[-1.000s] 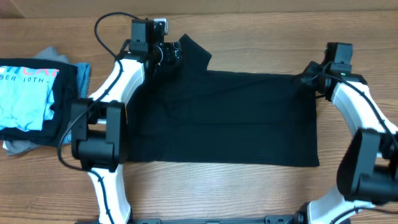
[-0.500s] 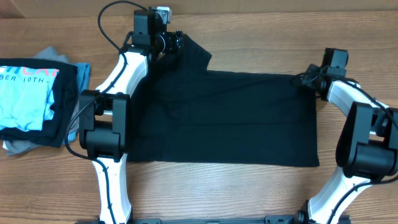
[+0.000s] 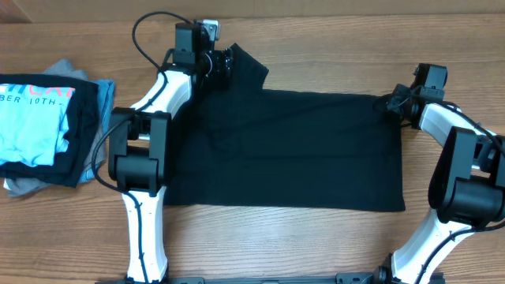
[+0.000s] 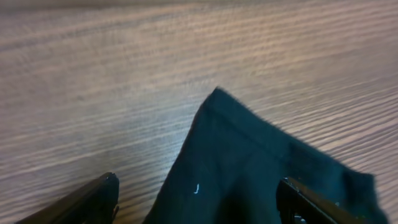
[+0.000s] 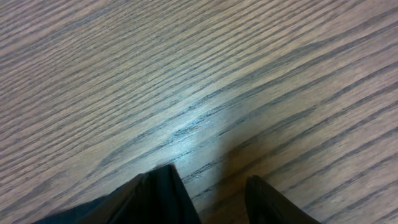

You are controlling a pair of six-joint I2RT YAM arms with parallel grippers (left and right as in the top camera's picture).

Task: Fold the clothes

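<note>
Wood-grain table (image 3: 316, 47) fills the overhead view. At its far left a light blue T-shirt (image 3: 31, 126) with white lettering lies folded on top of a small stack, and a grey garment (image 3: 20, 187) peeks out at the stack's bottom edge.

Just right of the stack, the left arm (image 3: 158, 99) reaches up the table, a black cable (image 3: 142, 31) looping above it. The left gripper (image 3: 222, 63) sits at the upper left corner of the clothes (image 3: 284, 150), where a sleeve points up and away. From the left wrist camera its fingers (image 4: 93, 199) stand wide apart at the lower edges of the view. The pointed black sleeve corner (image 4: 249, 168) lies flat on the wood between them, and neither finger presses on it.

The black garment is spread flat across the middle of the table as a broad rectangle, with its lower hem straight and close to the near edge.

At the garment's upper right corner sits the right gripper (image 3: 392, 102), on the end of the right arm (image 3: 450, 126). In the right wrist view two dark shapes show at the bottom with bare wood between them. The left-hand shape merges with black fabric (image 5: 124, 205), so it cannot be told whether this pincer (image 5: 221, 202) is pinching the cloth or merely parted beside it.
</note>
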